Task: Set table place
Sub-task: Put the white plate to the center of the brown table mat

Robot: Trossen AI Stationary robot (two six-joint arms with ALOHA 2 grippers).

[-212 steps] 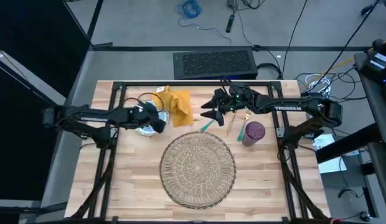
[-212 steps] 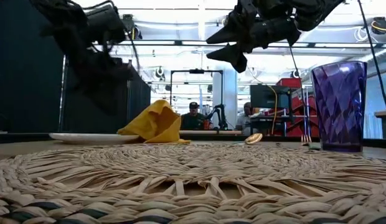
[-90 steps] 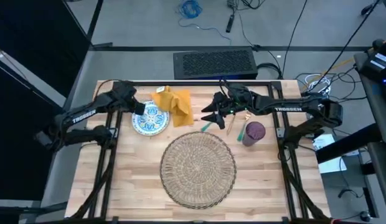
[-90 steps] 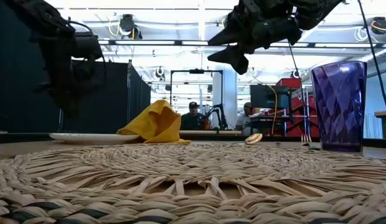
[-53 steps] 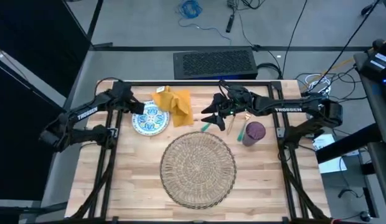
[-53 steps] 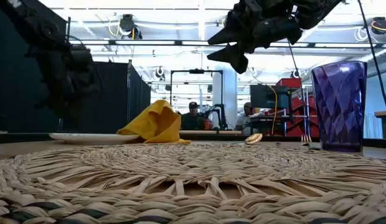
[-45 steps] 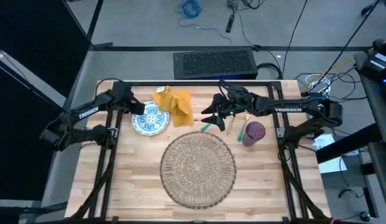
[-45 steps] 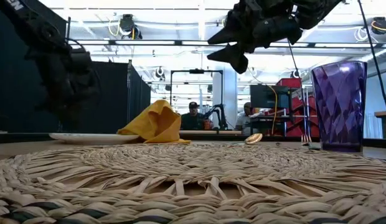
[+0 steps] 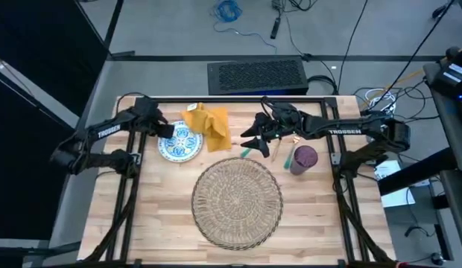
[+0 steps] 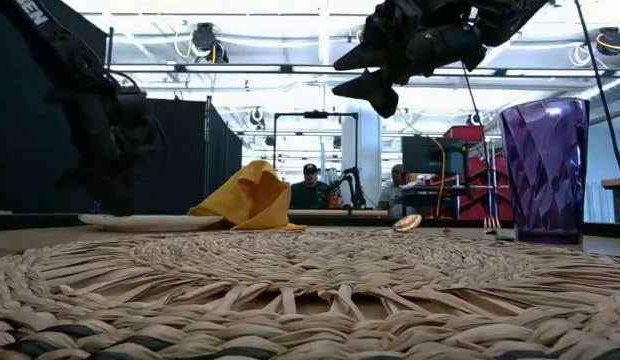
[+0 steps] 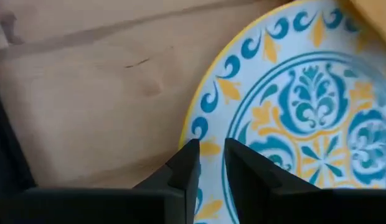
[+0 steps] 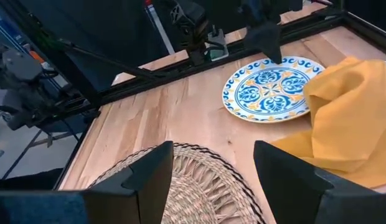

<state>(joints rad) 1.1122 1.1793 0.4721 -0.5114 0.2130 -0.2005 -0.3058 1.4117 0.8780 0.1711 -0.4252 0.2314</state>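
A: Okay, left pincer [image 11: 208, 163]?
B: At the far-left rim of the small round plate with the blue-green and yellow pattern [image 9: 179, 142]. In the left wrist view its fingers sit nearly together over the yellow rim, only a thin gap between them. Whether they pinch the rim, can't tell.

A: Plate location?
B: On the light wood plank worktop [image 9: 153, 208], just beyond the big round woven straw mat [image 9: 236, 202], on that mat's far-left side. Crumpled mustard-yellow napkin [image 9: 209, 125] lies against the plate's right edge; overlap or only touching is not clear.

A: Right pincer [image 9: 252, 141]?
B: Up in the air beyond the mat's far edge, to the right of the napkin. Fingers spread wide, nothing between them; the right wrist view shows the mat and plate through the gap.

A: Cup?
B: Purple faceted cup [image 9: 303, 158], upright, just off the mat's far-right edge.

A: Cutlery?
B: Gold cutlery [image 9: 276, 148] lies between the right pincer and the cup; one green handle [image 9: 247, 151] near the mat's far rim, another [image 9: 288, 158] beside the cup. Too small to tell fork from spoon.

A: Background?
B: People seated in the room beyond the worktop [image 10: 312, 186], low view.
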